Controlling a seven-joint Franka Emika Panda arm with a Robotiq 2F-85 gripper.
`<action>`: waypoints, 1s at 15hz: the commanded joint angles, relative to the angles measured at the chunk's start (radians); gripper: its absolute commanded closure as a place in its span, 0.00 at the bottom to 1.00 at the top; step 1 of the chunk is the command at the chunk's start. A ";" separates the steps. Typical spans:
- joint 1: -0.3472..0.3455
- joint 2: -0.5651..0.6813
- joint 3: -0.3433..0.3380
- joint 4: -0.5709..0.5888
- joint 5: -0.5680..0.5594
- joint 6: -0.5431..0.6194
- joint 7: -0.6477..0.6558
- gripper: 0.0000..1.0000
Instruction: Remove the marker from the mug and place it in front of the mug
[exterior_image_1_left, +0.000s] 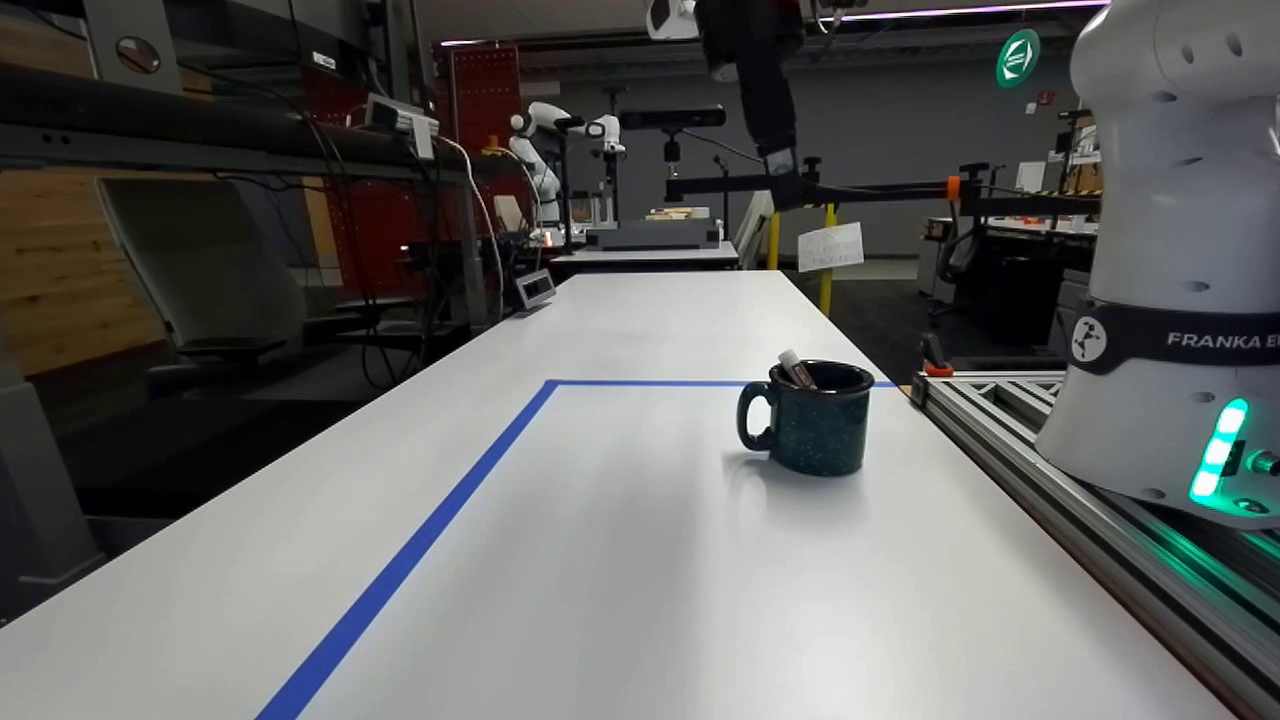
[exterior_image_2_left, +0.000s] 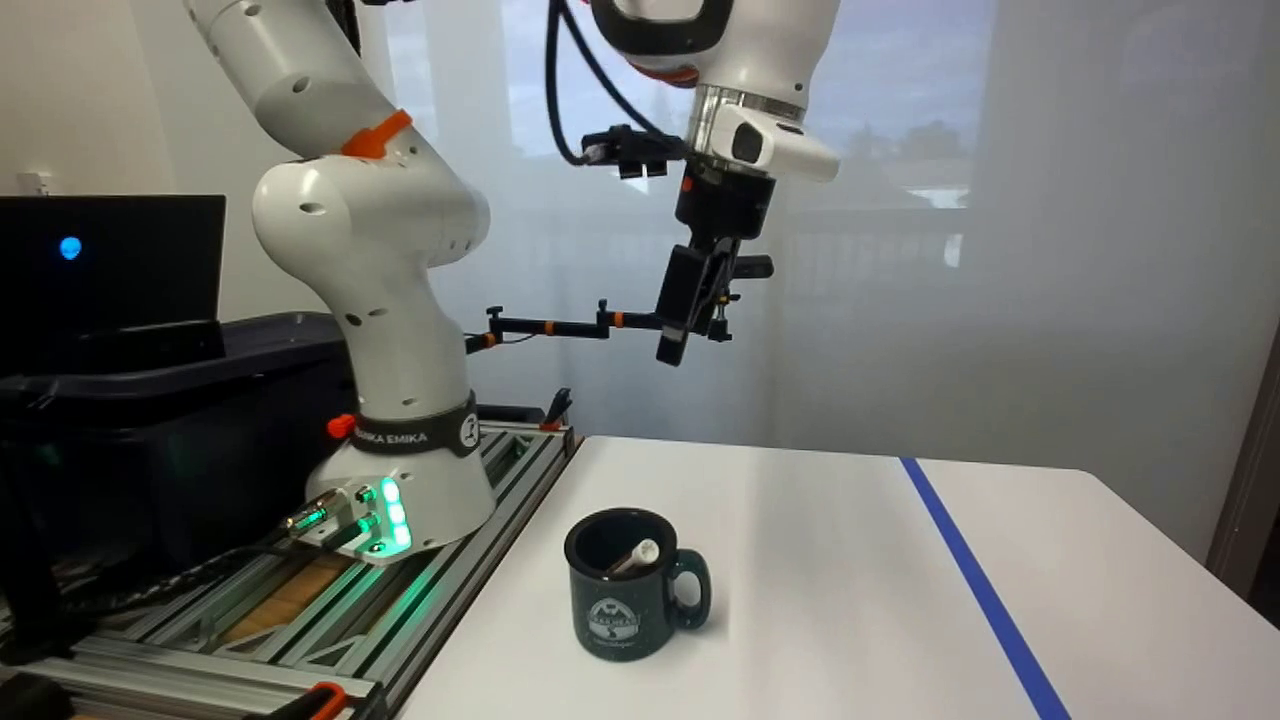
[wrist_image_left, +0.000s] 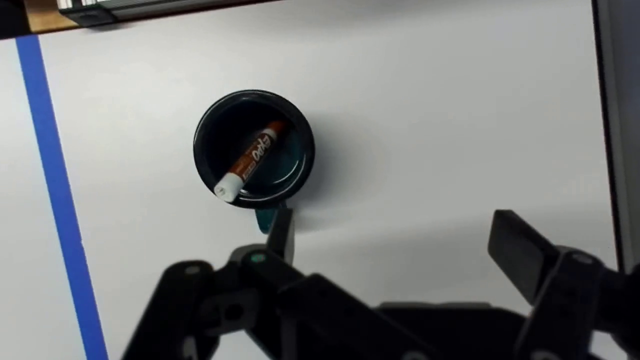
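The mug is squat and dark teal, and stands upright on the white table in an exterior view (exterior_image_1_left: 825, 435). Its loop handle and printed emblem show in an exterior view (exterior_image_2_left: 650, 605). The marker (wrist_image_left: 252, 157) leans inside the mug, with its white end on the rim and its reddish-orange end down inside. Its white end sticks up above the rim in both exterior views (exterior_image_1_left: 794, 366) (exterior_image_2_left: 640, 554). My gripper (wrist_image_left: 392, 220) is open and empty, well above the table and mug. In the wrist view the mug lies up and left of the fingers, and one finger partly covers the handle.
Blue tape (exterior_image_1_left: 440, 520) marks lines on the white table (exterior_image_1_left: 620, 600). The robot base (exterior_image_2_left: 405, 500) stands on an aluminium rail frame beside the mug's side of the table. A dark bin with a laptop (exterior_image_2_left: 110, 280) stands behind the base. A camera boom (exterior_image_2_left: 560, 328) stands at the back.
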 joint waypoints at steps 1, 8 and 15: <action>-0.060 -0.025 -0.031 -0.093 0.018 0.115 0.048 0.00; -0.123 0.123 -0.032 -0.054 0.005 0.267 0.138 0.00; -0.149 0.232 -0.059 -0.054 -0.013 0.262 0.142 0.00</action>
